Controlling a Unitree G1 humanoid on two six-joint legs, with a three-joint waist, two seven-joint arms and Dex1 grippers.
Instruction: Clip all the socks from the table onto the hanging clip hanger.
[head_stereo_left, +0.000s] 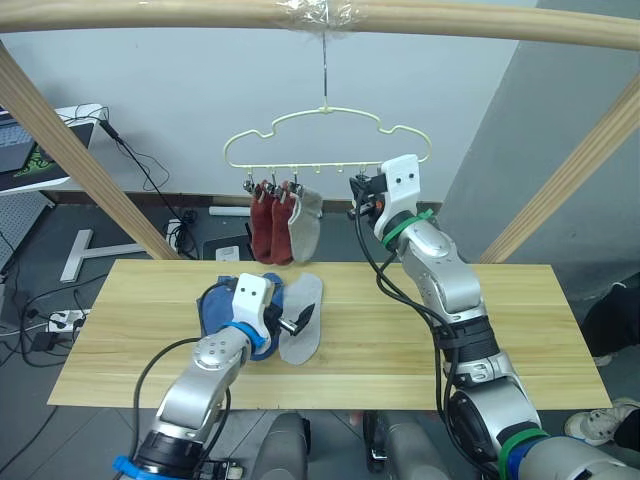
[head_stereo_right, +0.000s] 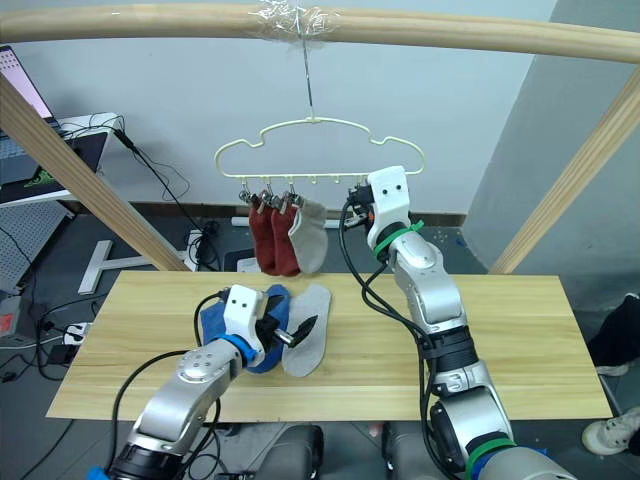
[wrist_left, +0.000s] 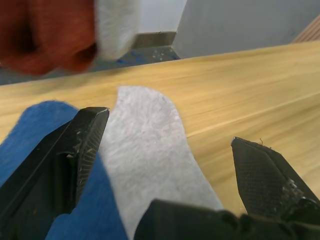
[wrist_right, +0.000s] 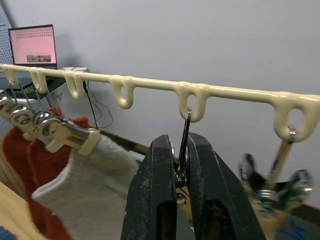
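The pale-yellow clip hanger (head_stereo_left: 326, 128) hangs by its hook from the pole. Two rust-red socks (head_stereo_left: 270, 226) and one light grey sock (head_stereo_left: 306, 224) are clipped at its left end. My right gripper (wrist_right: 181, 146) is raised to the hanger's lower bar and is shut on a metal clip (wrist_right: 184, 131) to the right of the hung grey sock (wrist_right: 82, 186). On the table (head_stereo_left: 480, 330) a second grey sock (wrist_left: 150, 150) lies flat beside blue sock fabric (head_stereo_left: 214, 304). My left gripper (wrist_left: 170, 145) hovers open just above the grey sock, one finger (wrist_left: 82, 142) over the blue edge.
A thick wooden pole (head_stereo_left: 200, 14) crosses overhead, and slanted wooden struts (head_stereo_left: 70, 150) (head_stereo_left: 570, 170) come down on both sides of the table. A laptop (head_stereo_left: 22, 150) and cables (head_stereo_left: 60, 320) sit beyond the table's left end. The table's right half is bare wood.
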